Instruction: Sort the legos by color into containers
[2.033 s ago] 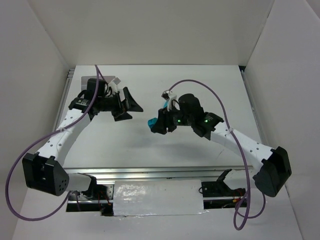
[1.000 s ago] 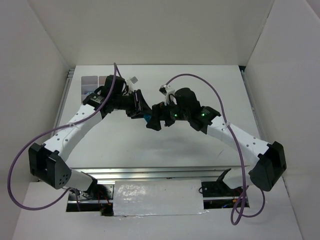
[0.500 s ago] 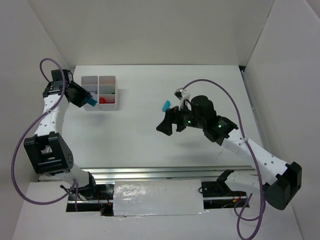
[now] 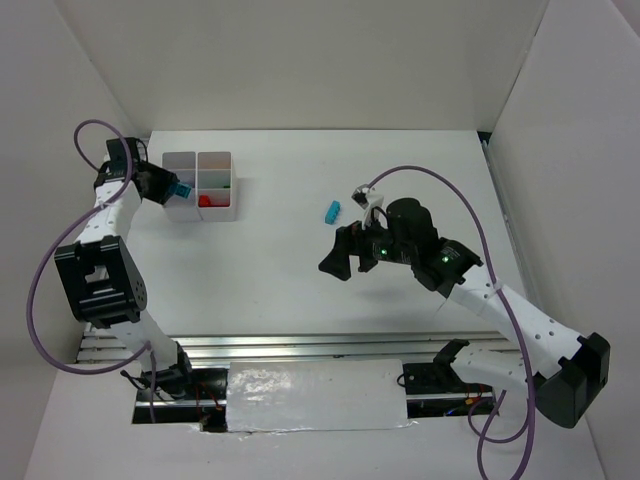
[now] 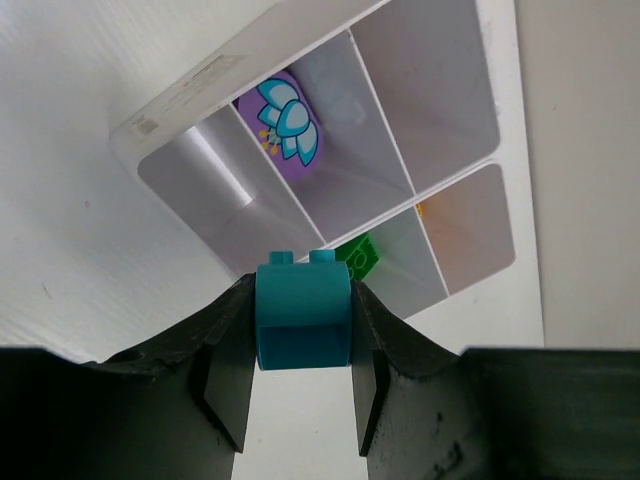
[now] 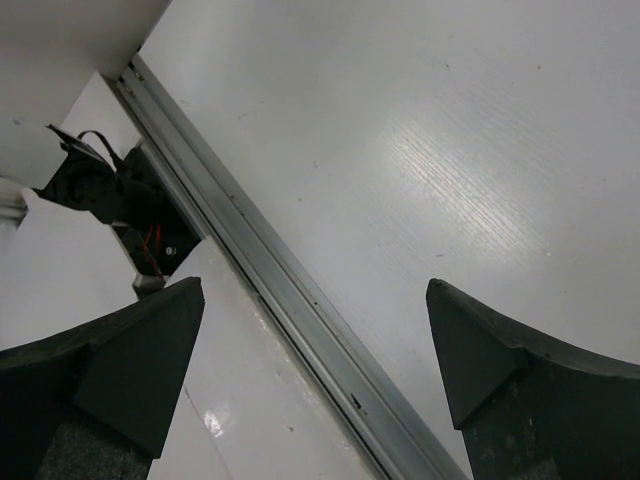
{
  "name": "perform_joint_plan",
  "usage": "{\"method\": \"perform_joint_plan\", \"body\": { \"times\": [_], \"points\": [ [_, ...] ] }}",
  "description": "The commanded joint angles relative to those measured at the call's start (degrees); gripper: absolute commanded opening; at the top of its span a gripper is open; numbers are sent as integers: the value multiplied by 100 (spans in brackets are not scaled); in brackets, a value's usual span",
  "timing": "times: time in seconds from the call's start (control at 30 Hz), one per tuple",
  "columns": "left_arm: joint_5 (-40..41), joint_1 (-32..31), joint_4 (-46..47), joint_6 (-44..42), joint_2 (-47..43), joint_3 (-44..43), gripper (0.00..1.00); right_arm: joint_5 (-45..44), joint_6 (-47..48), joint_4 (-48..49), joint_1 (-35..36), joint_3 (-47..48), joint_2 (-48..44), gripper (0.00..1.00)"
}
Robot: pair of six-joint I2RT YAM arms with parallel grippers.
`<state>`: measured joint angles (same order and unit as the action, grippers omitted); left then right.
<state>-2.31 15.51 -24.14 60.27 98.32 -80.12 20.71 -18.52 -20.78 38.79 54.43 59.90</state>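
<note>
My left gripper (image 4: 172, 187) is shut on a teal lego (image 4: 183, 189) at the left edge of the white divided tray (image 4: 231, 190). In the left wrist view the teal lego (image 5: 302, 315) sits clamped between both fingers, just in front of the tray (image 5: 160, 115). The tray's containers hold a purple oval piece (image 5: 283, 130) with a flower print, a green lego (image 5: 358, 257) and a red lego (image 4: 207, 200). A second teal lego (image 4: 332, 211) lies on the table mid-right. My right gripper (image 4: 343, 258) hangs open and empty below that piece, its jaws (image 6: 315, 340) wide apart.
White walls enclose the table on three sides. An aluminium rail (image 6: 300, 300) runs along the near edge, with cables and a black bracket (image 6: 100, 190) beyond it. A purple cable (image 4: 85, 135) loops above my left arm.
The left arm carried the teal lego from the table's middle to the tray at far left and has edged closer to it. The right arm moved slightly to the right, leaving a teal lego behind.
</note>
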Motion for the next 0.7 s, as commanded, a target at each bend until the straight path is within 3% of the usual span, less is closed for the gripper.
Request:
{"method": "perform_joint_plan", "body": {
  "times": [0.0,0.3,0.53,0.67],
  "points": [
    [169,49,436,353,-226,31,5,117,200,-120,-11,-3,-119,100],
    [204,75,428,512,-85,242,20,170,306,-225,-11,129,-22,100],
    [204,101,603,345,38,321,50,258,323,-208,-11,120,-5,100],
    [204,172,770,354,134,365,59,302,332,-225,-11,137,-5,100]
  ]
}}
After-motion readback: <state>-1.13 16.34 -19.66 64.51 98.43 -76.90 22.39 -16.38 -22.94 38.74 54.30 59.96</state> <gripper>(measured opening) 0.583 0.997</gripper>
